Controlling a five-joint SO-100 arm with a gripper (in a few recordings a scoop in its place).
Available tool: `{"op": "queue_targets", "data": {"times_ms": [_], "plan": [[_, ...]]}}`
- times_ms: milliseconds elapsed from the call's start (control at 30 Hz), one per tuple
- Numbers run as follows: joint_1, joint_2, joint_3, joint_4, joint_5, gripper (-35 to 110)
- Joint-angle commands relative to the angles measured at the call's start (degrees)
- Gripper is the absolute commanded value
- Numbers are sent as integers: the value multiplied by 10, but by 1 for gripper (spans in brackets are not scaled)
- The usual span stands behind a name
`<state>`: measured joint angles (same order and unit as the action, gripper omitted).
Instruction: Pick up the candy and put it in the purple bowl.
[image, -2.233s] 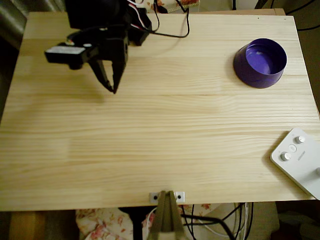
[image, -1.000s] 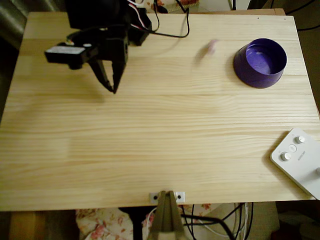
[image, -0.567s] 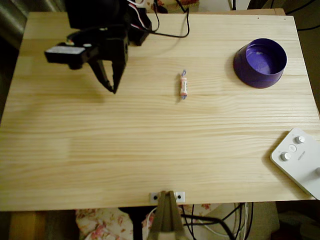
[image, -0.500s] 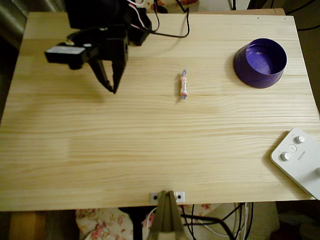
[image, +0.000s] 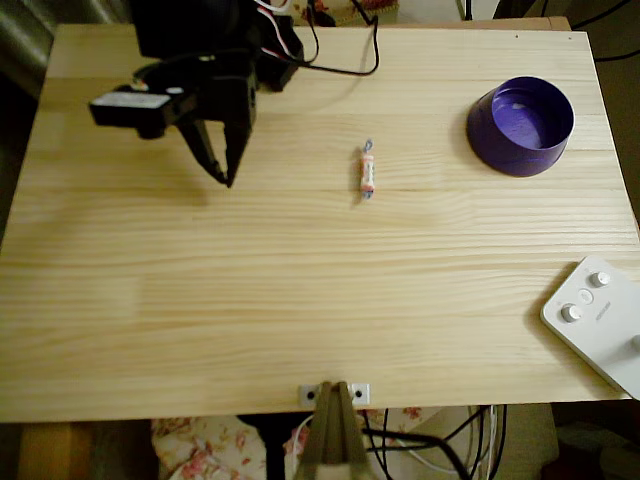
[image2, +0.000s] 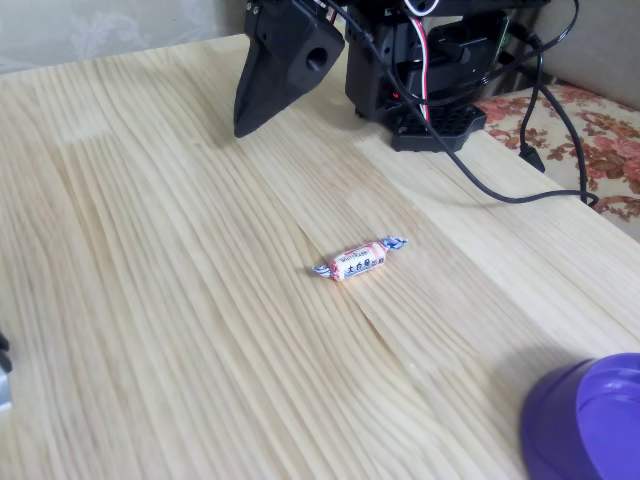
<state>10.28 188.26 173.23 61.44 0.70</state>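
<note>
Just landed and now settled mid-table toward the far edge: candy (image: 367, 172), well apart from purple bowl (image: 521, 125) near the far right corner, so pickup can begin; hand (image: 219, 170) nearly closed, empty, near the far left corner.

In the fixed view the purple bowl (image2: 590, 420) is running off the bottom right corner of the picture, so only part of its wall, rim and inside is showing. The gripper (image2: 268, 95) there is being cut by the top edge; its fingers are overlapping from this angle, so whether they are parted cannot be told. The print on the candy (image2: 358, 260) is too small to read. In the overhead view the white device (image: 598, 322) at the table's lower right corner is being cropped by the picture's right edge.
</note>
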Motion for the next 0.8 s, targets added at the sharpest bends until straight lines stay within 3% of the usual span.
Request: {"op": "queue_targets", "data": {"times_ms": [0,767], "plan": [[10,8,-8,-4,11,-1],[-42,8,-44,31,-24,-1]]}}
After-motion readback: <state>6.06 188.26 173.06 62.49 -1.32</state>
